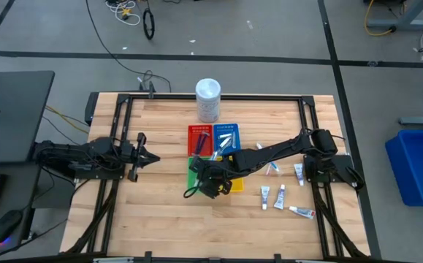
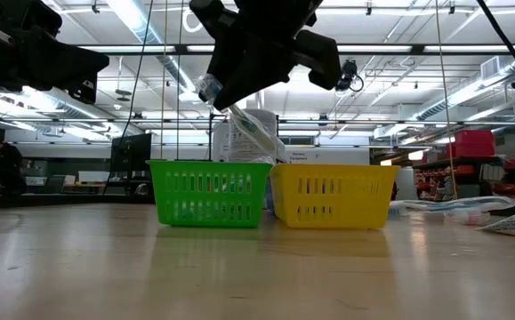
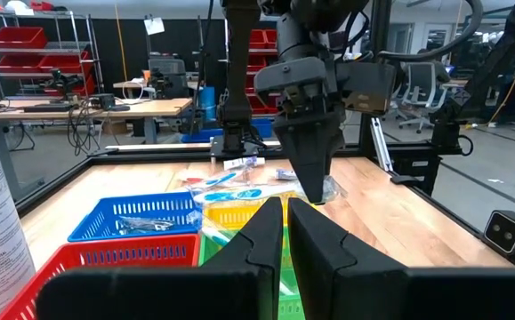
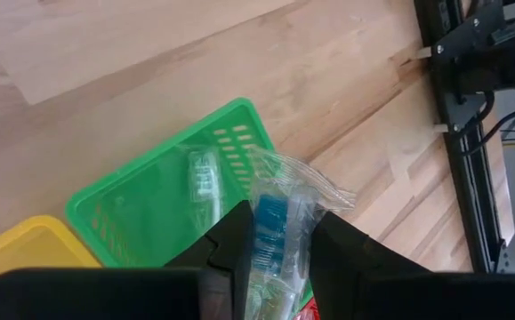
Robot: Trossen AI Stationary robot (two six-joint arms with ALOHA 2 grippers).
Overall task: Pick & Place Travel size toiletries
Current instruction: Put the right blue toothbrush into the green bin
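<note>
My right gripper [image 4: 284,224] reaches out from the table's right side and is shut on a clear plastic packet [image 4: 300,182] with a blue and white toothbrush-like stick inside. It hangs above the green tray [image 1: 192,166], next to the yellow tray [image 1: 235,186]. A clear-wrapped toothbrush lies on the green tray's floor. The red tray [image 1: 199,136] and blue tray [image 1: 227,134], both holding small items, stand behind. Several white tubes [image 1: 280,194] lie flat on the table at the right. My left gripper [image 1: 139,155] waits shut at the table's left. My right gripper pinches the clear packet between its two fingers, across the wrap beside the blue stick [image 4: 269,218]. The fingers slant down from the table's right side. The packet [image 2: 253,127] is lifted clear and hangs tilted below the fingers, above the green tray's rim [image 2: 211,165].
A tall white tub [image 1: 208,99] stands at the table's far edge, behind the trays. A black frame [image 1: 123,117] runs around the wooden table top. Bare wood lies near the front edge and between the left arm and the trays.
</note>
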